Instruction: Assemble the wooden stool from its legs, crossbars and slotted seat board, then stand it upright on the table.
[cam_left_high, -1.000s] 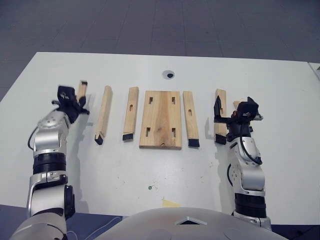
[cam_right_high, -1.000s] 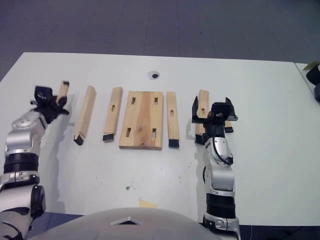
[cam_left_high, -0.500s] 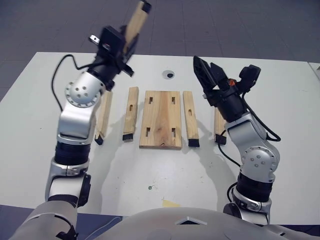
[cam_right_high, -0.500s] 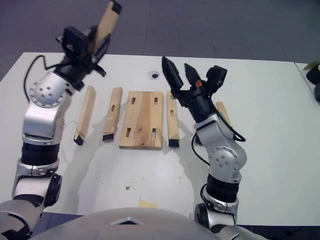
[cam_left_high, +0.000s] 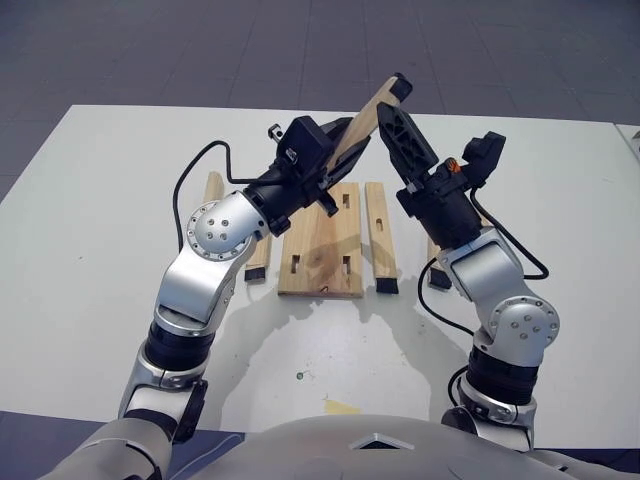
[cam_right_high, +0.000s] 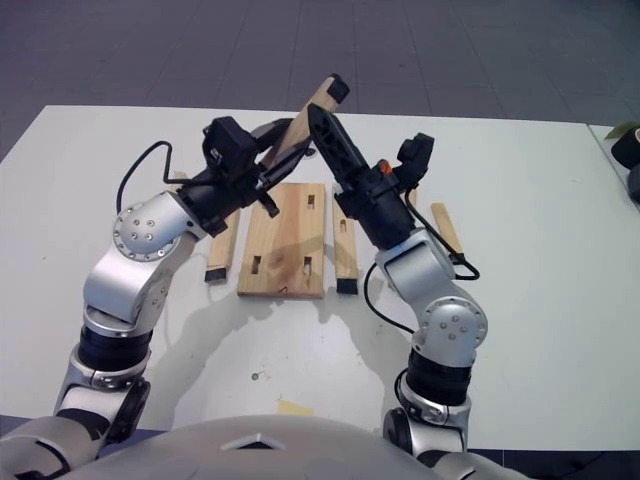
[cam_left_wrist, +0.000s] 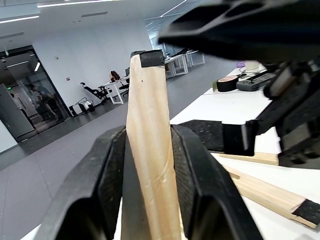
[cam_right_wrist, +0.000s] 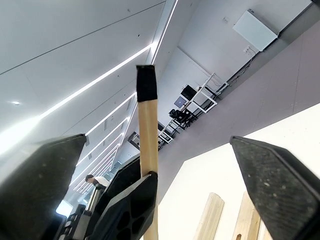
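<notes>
My left gripper (cam_left_high: 322, 165) is shut on a slim wooden crossbar (cam_left_high: 370, 110) with a black tip, held tilted in the air above the far end of the slotted seat board (cam_left_high: 322, 262). The left wrist view has both fingers (cam_left_wrist: 107, 175) pressed against the bar (cam_left_wrist: 150, 150). My right gripper (cam_left_high: 398, 128) is open and raised beside the bar's upper end. In the right wrist view the bar (cam_right_wrist: 147, 145) stands between the spread fingers (cam_right_wrist: 40, 185) without touching them. One leg (cam_left_high: 378, 235) lies flat right of the board, and another leg (cam_right_high: 218, 258) lies left of it under my left arm.
All of this sits on a white table (cam_left_high: 110, 200). A third leg (cam_left_high: 213, 186) lies farther left. A short crossbar (cam_right_high: 446, 228) and one more leg (cam_left_high: 433, 272) lie to the right, partly behind my right arm. The table's near half is bare.
My left arm has swung the crossbar right and higher, from over the table's left side to above the seat board. My right gripper has moved in around its black-tipped end.
</notes>
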